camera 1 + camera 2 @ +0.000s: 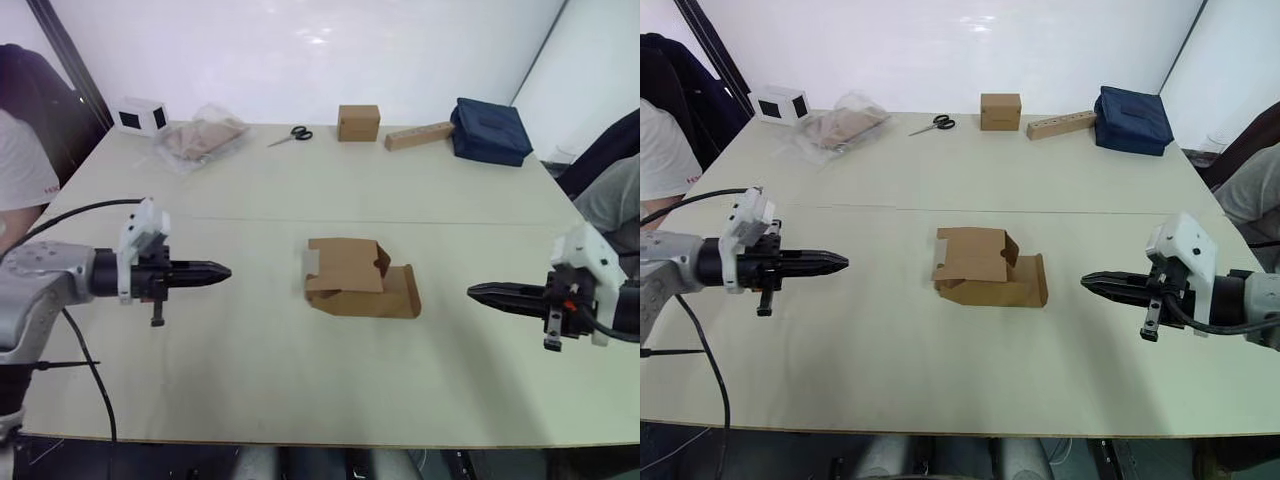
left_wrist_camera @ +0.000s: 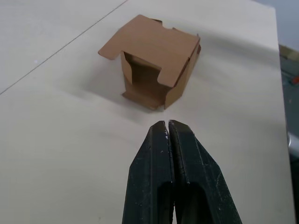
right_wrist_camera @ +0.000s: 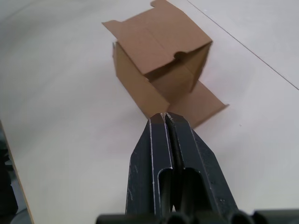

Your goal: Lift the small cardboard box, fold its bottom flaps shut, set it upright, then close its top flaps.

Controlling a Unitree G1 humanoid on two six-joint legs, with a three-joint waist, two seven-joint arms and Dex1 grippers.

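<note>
1. Your left gripper point(image 1: 222, 271) hangs over the bench point(image 1: 250, 370) with its two black fingers pressed together, holding nothing, tip aimed at the small cardboard box point(image 1: 352, 278). Your right gripper point(image 1: 478, 292) mirrors it from the other side, also pinched closed and empty. Both are well apart from the box.
2. The box lies on its side in the middle of the bench, between the two grippers, with flaps open at both ends. One flap point(image 1: 400, 290) lies flat on the bench towards your right gripper.
3. Expect it to be very light and hollow. Thin corrugated walls will likely buckle if you squeeze hard, and the box may skid when nudged.
4. Open a gripper first, then take hold of a wall edge near a corner, where the card looks stiffest.
5. Avoid lifting by a loose flap; it would probably just hinge.
</note>
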